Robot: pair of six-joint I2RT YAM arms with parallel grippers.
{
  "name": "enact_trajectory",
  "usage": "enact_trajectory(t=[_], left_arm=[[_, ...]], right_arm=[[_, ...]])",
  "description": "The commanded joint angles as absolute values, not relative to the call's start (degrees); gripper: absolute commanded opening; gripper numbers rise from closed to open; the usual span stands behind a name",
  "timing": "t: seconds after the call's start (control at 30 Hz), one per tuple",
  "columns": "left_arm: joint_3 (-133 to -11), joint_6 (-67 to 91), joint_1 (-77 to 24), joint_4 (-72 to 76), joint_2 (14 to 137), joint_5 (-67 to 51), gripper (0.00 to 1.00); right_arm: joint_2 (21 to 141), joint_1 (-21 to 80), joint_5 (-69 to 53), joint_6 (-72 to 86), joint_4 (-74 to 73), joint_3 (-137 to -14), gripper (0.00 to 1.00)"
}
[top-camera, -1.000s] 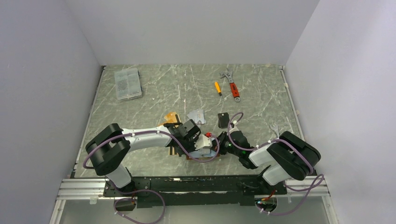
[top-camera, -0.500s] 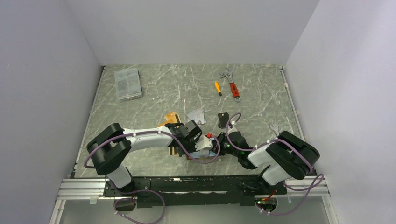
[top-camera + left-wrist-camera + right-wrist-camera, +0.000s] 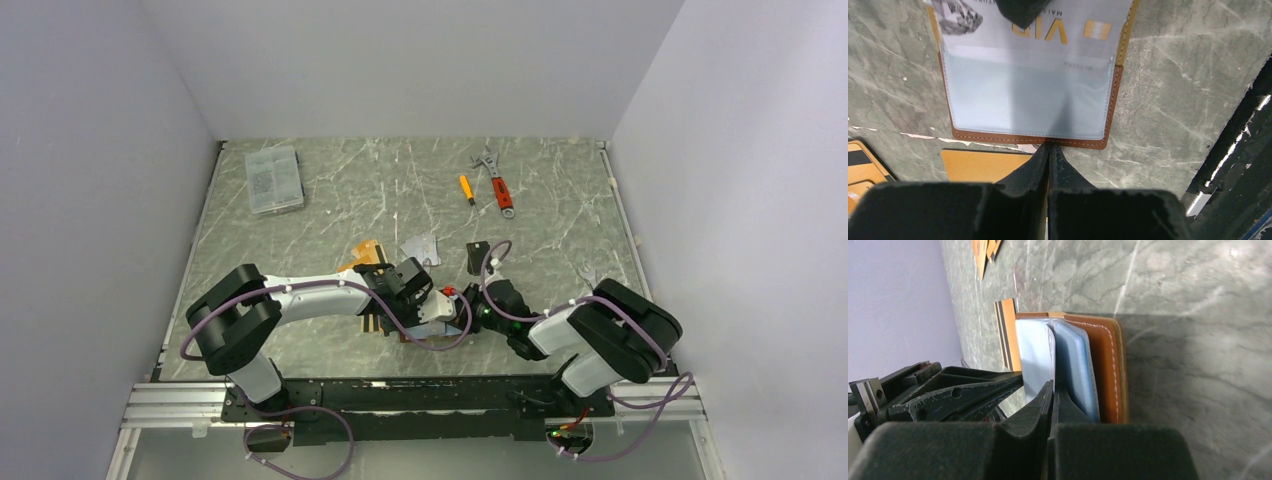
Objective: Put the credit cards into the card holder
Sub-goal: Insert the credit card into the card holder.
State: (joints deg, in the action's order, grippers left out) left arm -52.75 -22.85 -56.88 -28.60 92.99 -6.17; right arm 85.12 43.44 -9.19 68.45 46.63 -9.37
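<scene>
The tan card holder point(image 3: 1023, 140) lies open near the table's front point(image 3: 436, 312), its clear sleeves fanned point(image 3: 1075, 360). A silver credit card point(image 3: 1063, 32) with gold print sits partly inside the top sleeve. My right gripper point(image 3: 1053, 386) is shut on that card's free end, and its dark tip point(image 3: 1020, 12) shows over the card. My left gripper point(image 3: 1049, 146) is shut, with its tips touching the holder's stitched near edge. An orange card point(image 3: 980, 165) lies just beside those fingers. A gold card with black stripes point(image 3: 858, 167) lies further left.
More cards lie mid-table: orange ones point(image 3: 367, 250) and a silver one point(image 3: 420, 246), with a small black object point(image 3: 477, 257) beside them. A clear parts box point(image 3: 273, 180) stands at the back left. A red wrench point(image 3: 499, 186) and a screwdriver point(image 3: 466, 189) lie at the back right.
My left gripper's fingers have come together at the holder's edge. Both arms have barely shifted.
</scene>
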Motion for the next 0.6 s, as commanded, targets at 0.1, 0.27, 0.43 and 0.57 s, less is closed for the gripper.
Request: enact_trajectory(t=[0.1, 0.27, 0.43, 0.57], left_arm=[[-53.4, -23.3, -57.7, -28.1, 94.2, -7.6, 0.07], [-53.2, -23.2, -57.7, -28.3, 94.1, -7.5, 0.06], [-53.0, -23.2, -57.7, -28.1, 93.9, -7.3, 0.06], [-53.2, -23.0, -57.7, -27.9, 94.0, -7.0, 0.05]], right_arm=[[90.9, 44.0, -14.4, 64.1, 41.1, -12.6, 0.00], [88.6, 43.9, -14.4, 62.3, 34.8, -13.2, 0.00], [85.7, 43.6, -13.5, 60.3, 30.0, -13.0, 0.00], [88.9, 43.6, -15.3, 58.9, 29.4, -14.8, 0.11]])
